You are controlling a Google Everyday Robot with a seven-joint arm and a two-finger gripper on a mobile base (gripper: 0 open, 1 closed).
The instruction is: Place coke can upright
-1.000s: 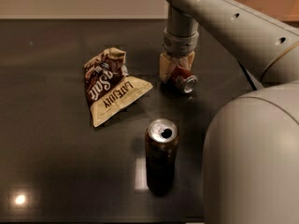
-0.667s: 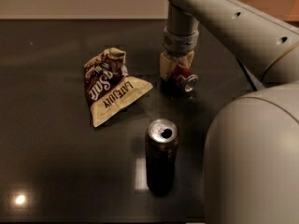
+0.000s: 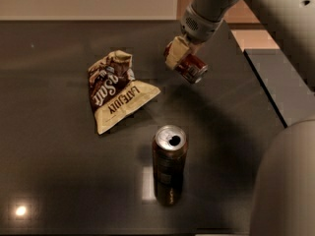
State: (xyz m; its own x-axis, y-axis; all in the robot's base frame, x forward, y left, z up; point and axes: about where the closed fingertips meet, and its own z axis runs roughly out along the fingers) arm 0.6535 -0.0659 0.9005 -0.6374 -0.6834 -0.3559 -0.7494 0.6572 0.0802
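The coke can [image 3: 192, 68] is red with a silver end. It is held tilted in the air above the dark table [image 3: 59, 146], its silver end pointing down and to the right. My gripper [image 3: 178, 54] is shut on the coke can at the upper middle of the view, with a pale finger [image 3: 173, 56] lying across the can's left side. The arm comes in from the upper right.
A brownish-gold can [image 3: 169, 164] with an open silver top stands upright at the front middle. A crumpled brown and cream snack bag [image 3: 114, 89] lies to the left. The table's right edge [image 3: 256, 77] runs diagonally beside the arm. The robot's pale body [image 3: 288, 186] fills the lower right.
The coke can was lying on the table under the gripper. Now the gripper has lifted it off the surface and holds it tilted in the air.
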